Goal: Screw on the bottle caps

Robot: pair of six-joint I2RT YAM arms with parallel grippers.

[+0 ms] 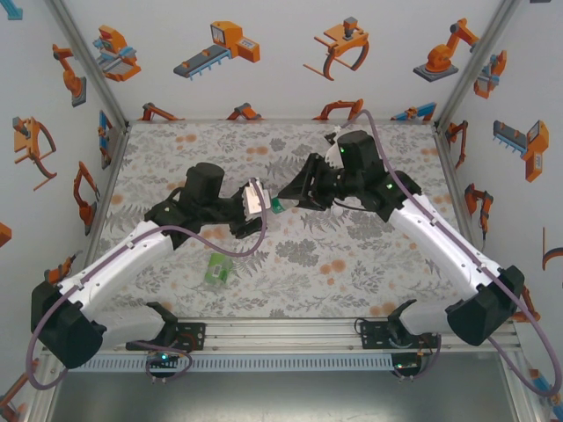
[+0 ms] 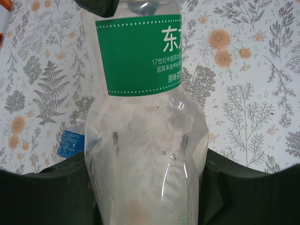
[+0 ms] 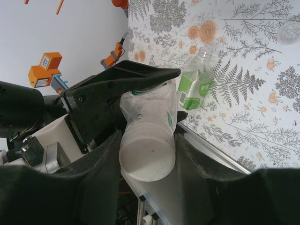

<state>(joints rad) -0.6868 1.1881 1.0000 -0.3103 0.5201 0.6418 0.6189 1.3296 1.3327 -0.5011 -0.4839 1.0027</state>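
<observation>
A clear bottle with a green label [image 2: 138, 55] is held off the table, its lower body clamped in my left gripper [image 2: 147, 187]. From above, this bottle [image 1: 256, 199] points toward my right gripper [image 1: 288, 195]. Its white bottle cap [image 3: 147, 157] sits on the neck, with my right gripper [image 3: 147, 154] shut on it, one finger against each side. A second green-labelled bottle [image 3: 194, 86] lies on the floral table, and from above this bottle [image 1: 216, 269] is near the front. A blue-labelled bottle [image 2: 71, 142] shows behind the held one. A pale round cap [image 3: 287, 32] lies apart on the table.
The floral table [image 1: 352, 264] is walled by white panels printed with orange robots [image 1: 220, 44]. A metal rail [image 1: 281, 334] runs along the near edge, between the two arm bases. The two arms meet over the middle of the table.
</observation>
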